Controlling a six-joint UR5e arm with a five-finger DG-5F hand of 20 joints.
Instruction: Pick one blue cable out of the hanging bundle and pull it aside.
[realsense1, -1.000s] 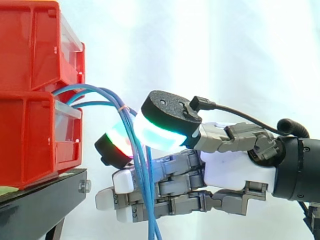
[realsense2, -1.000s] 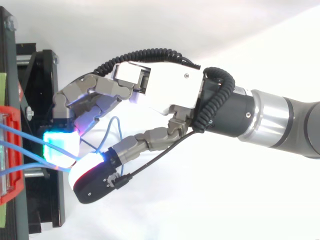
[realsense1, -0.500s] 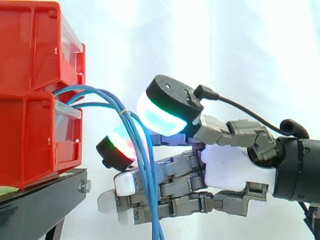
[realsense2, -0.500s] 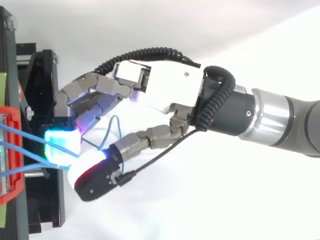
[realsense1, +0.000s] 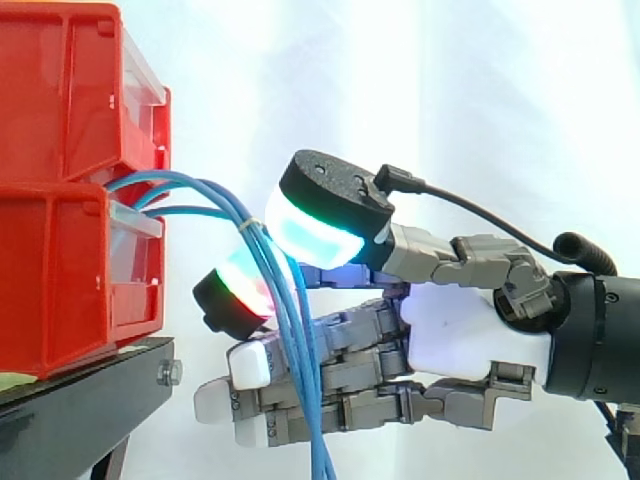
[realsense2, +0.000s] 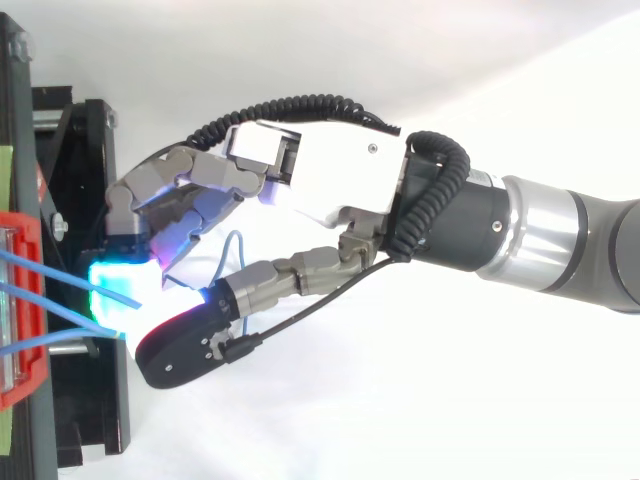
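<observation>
**Pinch on the bundle, pull-aside not yet begun**

We judge the task to be at the grasp step. The hand (realsense1: 470, 335) reaches in from 3 o'clock in the side view. Its glowing pads (realsense1: 315, 235) are drawn together on the blue cables (realsense1: 298, 345), the thumb above at 1 o'clock of the pinch and a finger pad below at 7 o'clock. The lower fingers lie straight behind the hanging strands.

The cables leave the red bins (realsense1: 70, 120) at 9 o'clock, arch over, and drop between the pads toward 6 o'clock. We cannot tell whether the pads clamp a single strand or several, since the strands run touching one another there. In the top view the strands come in from 9 o'clock and vanish where the two pads meet.

The next move, as we see it, calls for confirming that only one cable is held, then drawing it toward 3 o'clock, away from the rest. If several are caught, the whole bundle would follow.

The bins sit stacked on a black stand (realsense1: 90, 385) at 8 o'clock. A white curtain (realsense1: 450, 100) closes the space behind.
</observation>
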